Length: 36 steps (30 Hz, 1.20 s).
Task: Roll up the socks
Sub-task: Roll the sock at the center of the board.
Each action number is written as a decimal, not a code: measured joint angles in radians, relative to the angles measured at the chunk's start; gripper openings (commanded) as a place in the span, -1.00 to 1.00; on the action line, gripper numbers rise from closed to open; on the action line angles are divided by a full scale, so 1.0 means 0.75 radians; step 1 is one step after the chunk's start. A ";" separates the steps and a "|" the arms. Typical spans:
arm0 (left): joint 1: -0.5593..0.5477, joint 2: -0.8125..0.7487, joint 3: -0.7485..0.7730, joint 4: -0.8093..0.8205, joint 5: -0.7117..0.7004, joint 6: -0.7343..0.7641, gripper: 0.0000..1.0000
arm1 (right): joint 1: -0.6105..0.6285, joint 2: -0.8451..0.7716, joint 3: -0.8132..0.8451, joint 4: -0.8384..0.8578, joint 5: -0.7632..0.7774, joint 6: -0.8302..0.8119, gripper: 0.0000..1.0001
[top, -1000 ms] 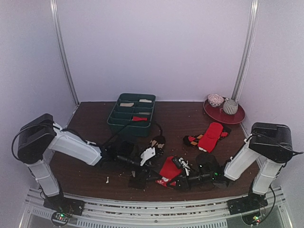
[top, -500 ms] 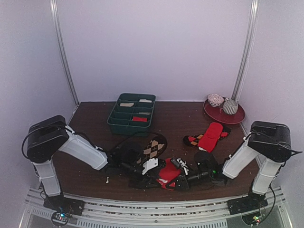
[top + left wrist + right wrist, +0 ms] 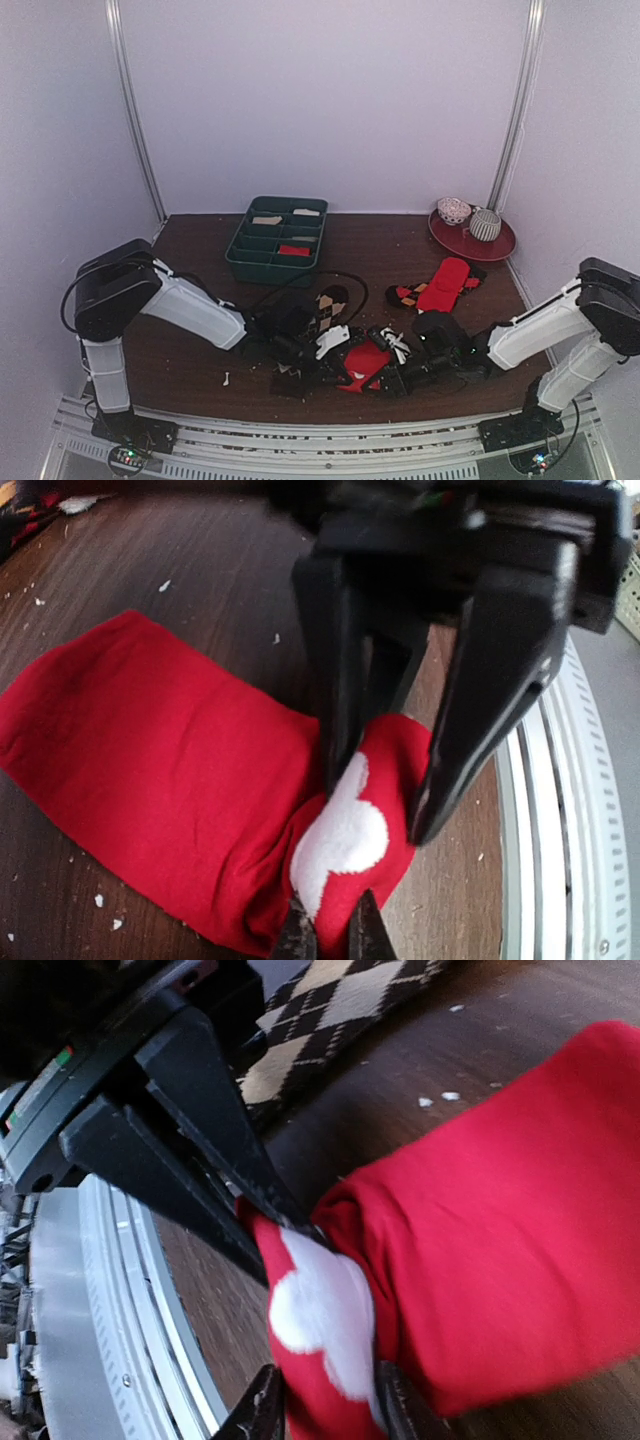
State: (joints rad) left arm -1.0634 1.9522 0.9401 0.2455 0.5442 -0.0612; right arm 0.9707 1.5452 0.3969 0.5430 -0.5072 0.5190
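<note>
A bright red sock [image 3: 362, 360] with a white patch lies near the table's front edge, one end folded over. My left gripper [image 3: 325, 352] reaches in from the left, and its tips [image 3: 333, 935] are shut on that folded end of the red sock [image 3: 170, 770]. My right gripper [image 3: 385, 372] faces it from the right. Its jaws [image 3: 328, 1410] stand parted on either side of the same end of the red sock [image 3: 500, 1240]. The brown and tan argyle sock [image 3: 328, 305] lies flat just behind both grippers, also visible as the argyle sock [image 3: 320, 1010].
A green divided tray [image 3: 245, 250] stands at the back centre. A red plate [image 3: 500, 248] with two bowls is at the back right. Another red sock on a dark one [image 3: 443, 285] lies right of centre. The metal rail [image 3: 300, 440] runs close along the front.
My left gripper moved right and closed on the red sock's folded end. The right gripper's jaws parted, and the right arm stretched out lower. The argyle sock shifted slightly.
</note>
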 measured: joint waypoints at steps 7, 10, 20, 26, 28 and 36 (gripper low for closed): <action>0.016 0.017 0.064 -0.110 0.030 -0.131 -1.00 | 0.033 -0.455 -0.001 -0.399 0.382 -0.139 -0.07; 0.023 0.032 0.103 -0.169 0.051 -0.159 -1.00 | 0.137 -0.586 -0.019 -0.428 0.582 -0.210 0.13; 0.037 0.062 0.168 -0.266 0.099 -0.182 -1.00 | 0.487 -0.425 -0.067 -0.316 1.014 -0.572 -0.03; 0.040 0.068 0.182 -0.293 0.108 -0.180 -1.00 | 0.490 -0.195 0.022 -0.284 1.053 -0.666 -0.14; 0.040 0.068 0.182 -0.295 0.109 -0.179 -1.00 | 0.496 -0.175 0.030 -0.264 1.062 -0.686 -0.12; 0.041 0.069 0.182 -0.296 0.113 -0.169 -1.00 | 0.507 -0.158 0.030 -0.201 1.062 -0.721 -0.17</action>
State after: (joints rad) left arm -1.0328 2.0041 1.0767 0.0235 0.6289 -0.1883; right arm 1.3510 1.4269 0.4191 0.3920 0.2890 -0.0216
